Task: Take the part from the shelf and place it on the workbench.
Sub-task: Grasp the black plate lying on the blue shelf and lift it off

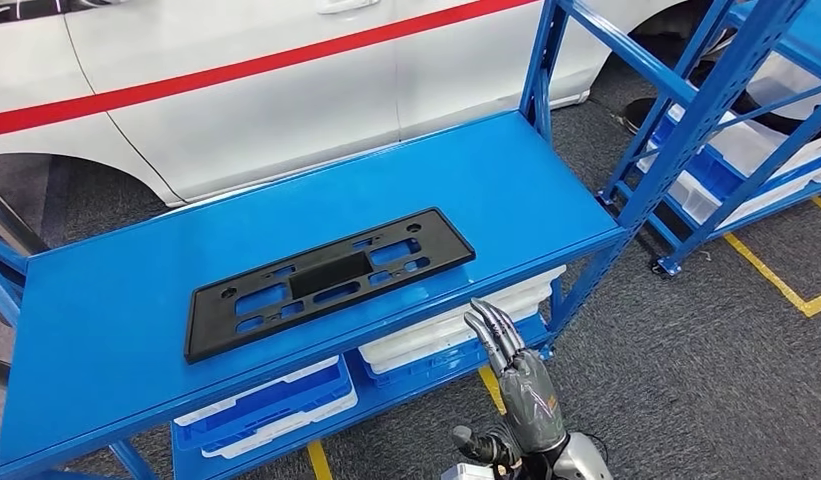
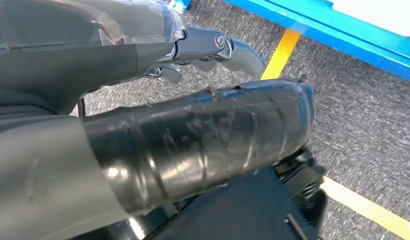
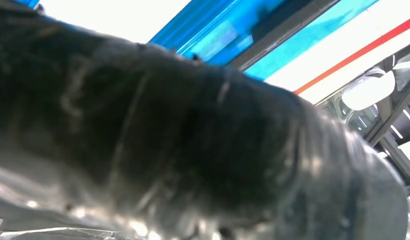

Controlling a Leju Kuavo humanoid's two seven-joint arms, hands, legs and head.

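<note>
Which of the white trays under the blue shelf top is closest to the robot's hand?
The right tray, just beyond the right hand; the other tray sits further left.

Your right robot hand [image 1: 521, 375] rises on its silver forearm, fingers [image 1: 491, 330] extended together and holding nothing. In your left wrist view, the left robot hand [image 2: 158, 145] shows its taped thumb and loosely extended fingers [image 2: 217, 47], also holding nothing.
</note>
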